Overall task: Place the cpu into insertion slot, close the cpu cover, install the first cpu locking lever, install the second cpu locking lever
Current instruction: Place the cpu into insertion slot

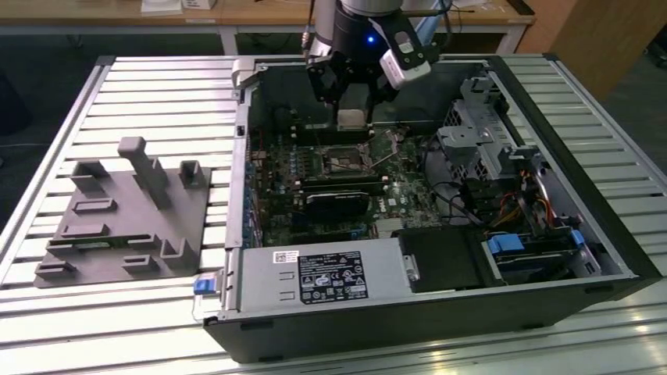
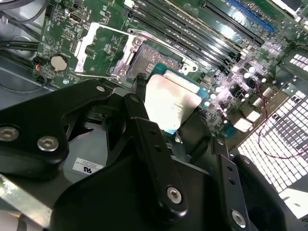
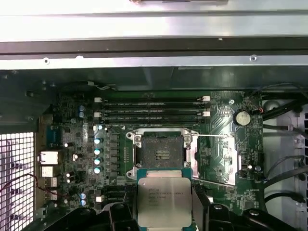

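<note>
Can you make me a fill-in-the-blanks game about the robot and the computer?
The gripper is shut on the ____.
The slot is ____, with no chip in it.
The cover is swung ____, not shut.
Missing words: cpu; empty; open.

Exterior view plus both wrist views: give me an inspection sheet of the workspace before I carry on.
Surface: slatted metal table carrying an open computer case.
Job's things: chip held clear of the socket, not seated; socket empty; cover flipped open beside it.
Clutter: grey moulded fixture on the table beside the case.
Grippers: end effector shut on the chip.
Cables: coloured bundle inside the case; thin red wire by the grille.
Surroundings: wooden desks behind the table.
</note>
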Robot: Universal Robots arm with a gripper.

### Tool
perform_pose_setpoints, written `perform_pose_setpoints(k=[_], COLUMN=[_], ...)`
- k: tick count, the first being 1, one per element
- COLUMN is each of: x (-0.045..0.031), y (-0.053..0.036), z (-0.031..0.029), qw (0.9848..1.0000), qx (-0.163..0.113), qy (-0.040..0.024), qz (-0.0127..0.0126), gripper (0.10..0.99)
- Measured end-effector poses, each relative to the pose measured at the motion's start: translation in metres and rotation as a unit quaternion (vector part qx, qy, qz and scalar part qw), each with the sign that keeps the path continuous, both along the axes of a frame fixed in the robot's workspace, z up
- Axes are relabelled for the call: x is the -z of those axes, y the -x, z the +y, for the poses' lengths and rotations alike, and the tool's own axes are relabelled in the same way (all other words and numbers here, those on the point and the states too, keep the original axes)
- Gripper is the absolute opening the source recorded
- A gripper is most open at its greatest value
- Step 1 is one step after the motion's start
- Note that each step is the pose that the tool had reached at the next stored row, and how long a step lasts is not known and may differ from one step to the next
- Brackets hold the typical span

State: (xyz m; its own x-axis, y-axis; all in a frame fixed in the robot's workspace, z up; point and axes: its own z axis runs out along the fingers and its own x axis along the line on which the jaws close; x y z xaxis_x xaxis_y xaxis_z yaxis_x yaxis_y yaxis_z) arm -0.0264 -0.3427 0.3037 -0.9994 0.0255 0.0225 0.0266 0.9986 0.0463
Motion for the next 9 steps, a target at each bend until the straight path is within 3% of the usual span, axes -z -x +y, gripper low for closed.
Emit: perform_pose_setpoints(k=[9], x=[0.0121], y=[-0.0011], z=[0.0011], qw=[1.0], qx=[0.0], qy=[0.0001], qz=[0.0021], gripper=[0.541])
